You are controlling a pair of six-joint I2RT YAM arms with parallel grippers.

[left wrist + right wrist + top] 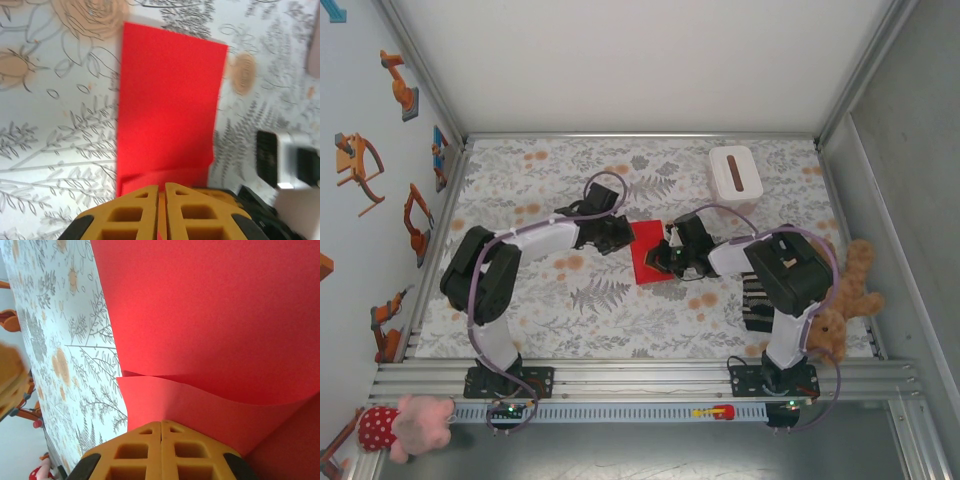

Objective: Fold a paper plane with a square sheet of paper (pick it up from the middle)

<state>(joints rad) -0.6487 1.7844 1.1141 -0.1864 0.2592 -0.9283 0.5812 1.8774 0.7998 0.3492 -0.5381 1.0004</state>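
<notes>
The square sheet of paper point(648, 262) is bright red and lies mid-table as a narrow rectangle, folded over on itself. My left gripper point(628, 238) meets it from the left. In the left wrist view the paper point(170, 100) stretches away from that gripper point(162, 186), whose jaws stand almost together with a red sliver between them. My right gripper point(665, 258) meets the sheet from the right. In the right wrist view its jaws point(161, 423) are shut at the edge of a raised, curved flap of the paper point(225, 305). The paper plane is not made yet.
A white box point(735, 175) with a dark slot stands at the back right. A brown plush bear point(845, 295) and a dark striped object point(756, 300) lie at the right edge. The table point(520, 190) has a floral cover. A pink plush point(410, 420) sits off the table, front left.
</notes>
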